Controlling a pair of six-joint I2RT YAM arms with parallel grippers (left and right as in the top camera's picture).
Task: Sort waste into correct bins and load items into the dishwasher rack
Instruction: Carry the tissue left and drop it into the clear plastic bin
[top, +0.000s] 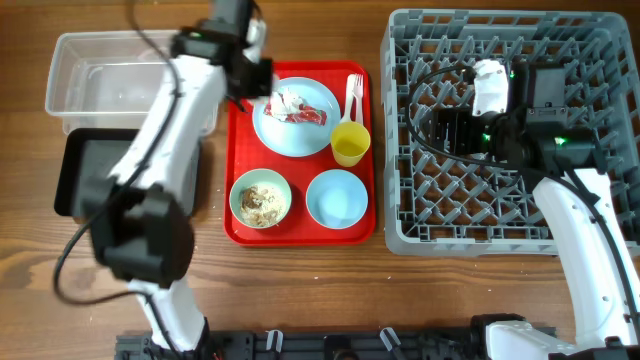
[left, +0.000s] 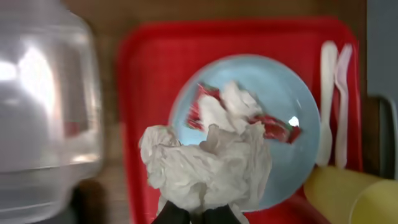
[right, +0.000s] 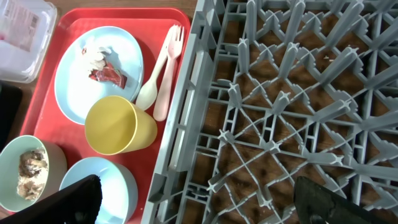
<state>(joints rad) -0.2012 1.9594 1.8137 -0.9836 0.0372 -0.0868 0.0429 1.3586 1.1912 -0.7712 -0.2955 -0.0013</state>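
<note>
The left tool (left: 200, 216) pinches the crumpled napkin (left: 205, 165) above the plate (left: 292, 93) at upper centre, the right tool (right: 199, 202) gapes wide over the empty rack (right: 298, 93); nothing is binned yet.

napkin (left: 205, 165): crumpled, white, pinched in left tool (left: 196, 214) | wrapper (left: 273, 127): red, on blue plate (top: 300, 137) | cup (top: 350, 143): yellow, upright, plate's 4 o'clock

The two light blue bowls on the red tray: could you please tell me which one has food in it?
The bowl nearer the black tray holds rice and brownish scraps; the other bowl, beside the yellow cup, is empty.
</note>
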